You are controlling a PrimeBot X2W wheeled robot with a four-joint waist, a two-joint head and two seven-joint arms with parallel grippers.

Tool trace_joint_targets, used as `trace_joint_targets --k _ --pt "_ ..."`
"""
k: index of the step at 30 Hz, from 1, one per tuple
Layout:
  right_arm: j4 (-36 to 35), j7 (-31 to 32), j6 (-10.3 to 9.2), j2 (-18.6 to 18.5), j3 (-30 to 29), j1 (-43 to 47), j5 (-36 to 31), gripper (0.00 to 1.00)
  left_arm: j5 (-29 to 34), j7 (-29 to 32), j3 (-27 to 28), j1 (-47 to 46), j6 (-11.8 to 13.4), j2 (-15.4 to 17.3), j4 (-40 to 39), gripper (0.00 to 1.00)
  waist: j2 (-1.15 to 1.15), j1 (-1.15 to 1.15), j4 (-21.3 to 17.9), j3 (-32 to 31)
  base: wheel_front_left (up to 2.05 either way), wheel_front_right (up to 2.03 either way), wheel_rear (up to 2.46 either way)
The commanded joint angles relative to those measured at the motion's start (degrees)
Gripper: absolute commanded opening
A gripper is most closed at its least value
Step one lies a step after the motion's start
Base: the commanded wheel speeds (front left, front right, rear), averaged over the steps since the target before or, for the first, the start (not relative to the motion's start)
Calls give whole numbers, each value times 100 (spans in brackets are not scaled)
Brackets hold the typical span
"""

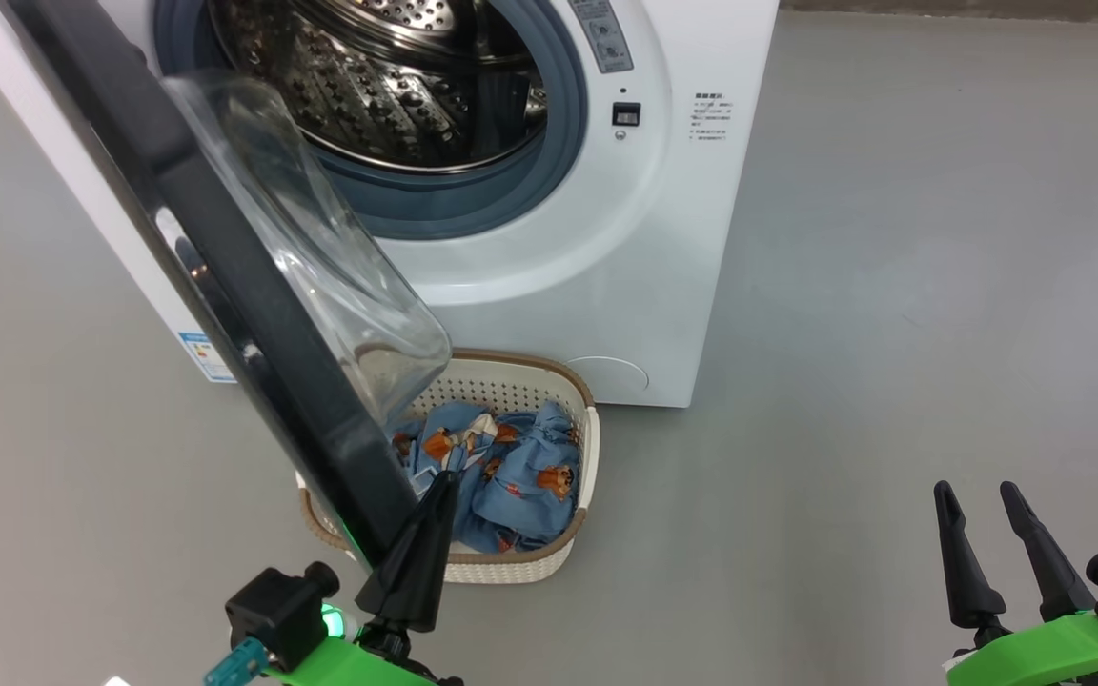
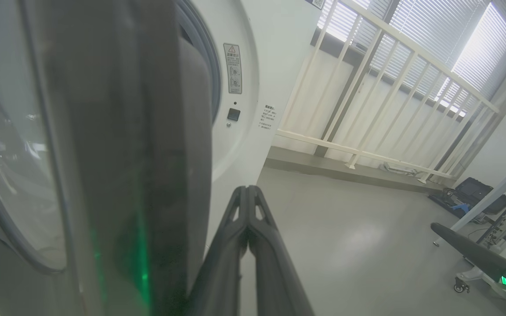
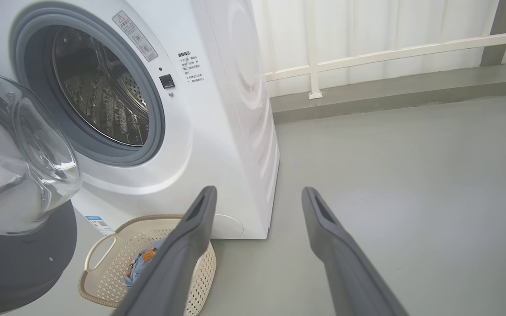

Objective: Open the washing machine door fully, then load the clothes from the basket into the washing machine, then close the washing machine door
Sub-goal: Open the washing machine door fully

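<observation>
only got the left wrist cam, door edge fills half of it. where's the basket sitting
Observer: The basket is on the floor right in front of the washing machine, close by the lower edge of the open washing machine door.
Operator: clothes in it or in the drum
Observer: The clothes lie bundled in the basket.
Operator: and what's my right claw doing
Observer: The right claw is open and holds nothing, over bare floor to the right of the machine.
</observation>
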Motion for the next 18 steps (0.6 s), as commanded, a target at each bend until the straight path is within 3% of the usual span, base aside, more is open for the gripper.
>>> trace_joint_targets --k 1,18 --pt "-145 -53 33 -107 70 -127 25 100 -13 -76 357 -170 45 114 -71 0 0 0 61 -27 0 0 0" --pt "-163 -54 33 -188 90 -78 44 100 81 -85 527 16 88 120 -41 0 0 0 673 -95 0 0 0"
